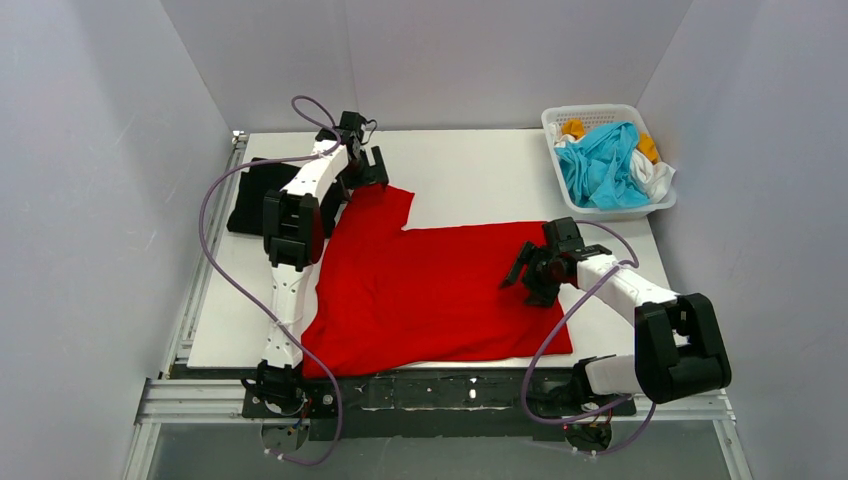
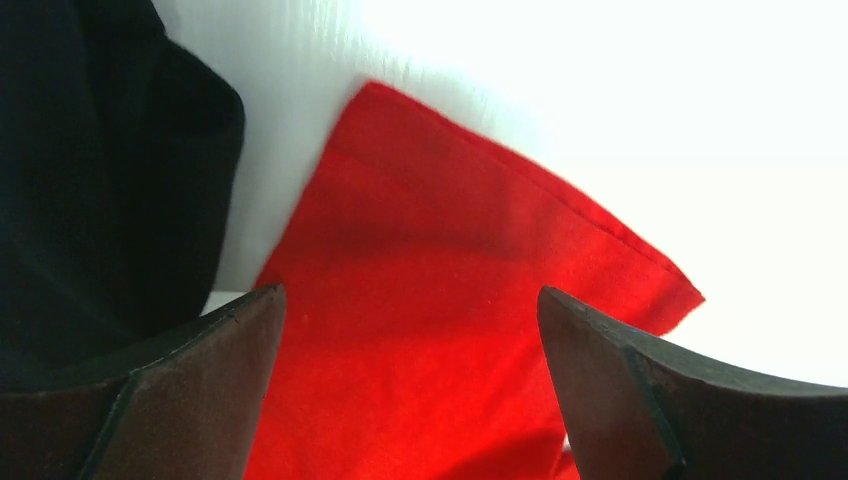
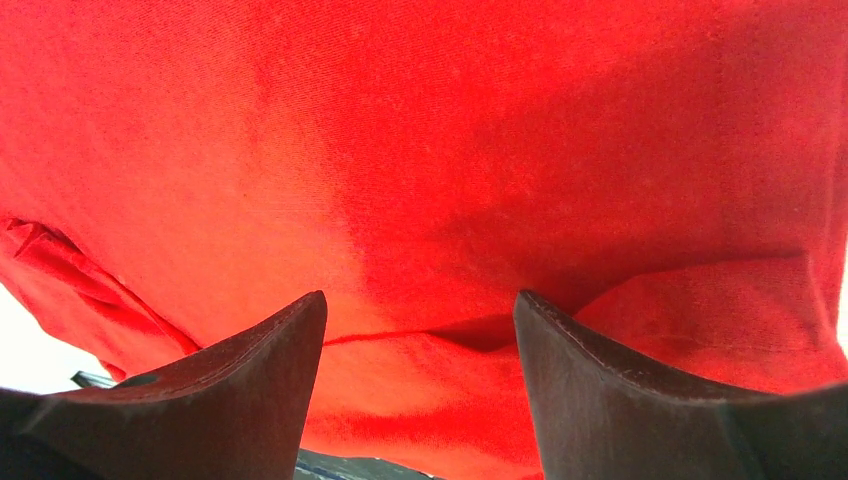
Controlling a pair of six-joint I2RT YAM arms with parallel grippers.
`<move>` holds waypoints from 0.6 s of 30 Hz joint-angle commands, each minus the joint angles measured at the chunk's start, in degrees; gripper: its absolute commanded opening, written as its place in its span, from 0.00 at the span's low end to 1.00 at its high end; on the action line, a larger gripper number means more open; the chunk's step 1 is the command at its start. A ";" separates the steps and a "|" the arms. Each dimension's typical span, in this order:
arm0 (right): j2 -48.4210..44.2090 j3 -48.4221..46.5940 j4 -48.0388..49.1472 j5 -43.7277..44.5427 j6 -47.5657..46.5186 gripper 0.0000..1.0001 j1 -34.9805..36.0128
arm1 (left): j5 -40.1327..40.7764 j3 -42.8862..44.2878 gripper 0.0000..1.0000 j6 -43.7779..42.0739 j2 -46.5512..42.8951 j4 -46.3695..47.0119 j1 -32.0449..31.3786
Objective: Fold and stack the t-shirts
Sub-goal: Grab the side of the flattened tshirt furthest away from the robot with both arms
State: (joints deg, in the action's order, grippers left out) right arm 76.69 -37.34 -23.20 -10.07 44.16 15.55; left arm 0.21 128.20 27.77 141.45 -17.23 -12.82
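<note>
A bright red t-shirt (image 1: 430, 290) lies spread flat across the middle of the table, with one sleeve (image 1: 385, 205) pointing to the back. My left gripper (image 1: 368, 172) hangs open just over that sleeve. In the left wrist view the red sleeve (image 2: 450, 260) lies between the wide-apart fingers of the left gripper (image 2: 410, 290). A black t-shirt (image 1: 255, 195) lies at the back left, beside the left arm. My right gripper (image 1: 528, 280) is open above the red shirt's right part. The right wrist view shows the right gripper (image 3: 420, 293) over a low fold in the red cloth (image 3: 430, 150), with nothing held.
A white lattice basket (image 1: 592, 110) stands at the back right, holding a cyan shirt (image 1: 600, 165), white cloth (image 1: 655, 178) and orange-yellow cloth (image 1: 573, 128). The bare white table (image 1: 480, 170) shows behind the red shirt. Grey walls close in on three sides.
</note>
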 commanded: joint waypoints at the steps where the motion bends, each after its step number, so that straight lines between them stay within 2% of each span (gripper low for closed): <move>1: -1.77 -0.41 -3.05 3.60 -3.54 0.78 -0.52 | 4.31 1.93 0.98 -5.10 -0.83 0.95 0.53; 6: -2.95 -1.21 -2.80 0.58 -4.53 0.78 -0.52 | 4.06 2.14 0.98 -6.12 1.05 7.72 0.47; 9: -4.85 -1.34 -2.30 -1.07 -4.46 0.78 -0.52 | 6.48 5.19 0.98 -5.86 4.45 6.80 0.56; 13: -9.85 -0.87 -1.36 -2.48 -4.26 0.78 -0.52 | 5.81 7.37 0.98 -5.59 8.33 6.77 0.52; 18: -15.37 -0.86 -0.77 -4.78 -4.44 0.78 -0.52 | 4.92 5.43 0.85 -3.90 9.08 7.23 0.52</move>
State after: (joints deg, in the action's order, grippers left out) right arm 65.01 -37.34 -25.17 -12.05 40.47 15.33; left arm 5.52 135.37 22.70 148.24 -5.21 -12.75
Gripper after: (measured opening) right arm 0.777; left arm 0.894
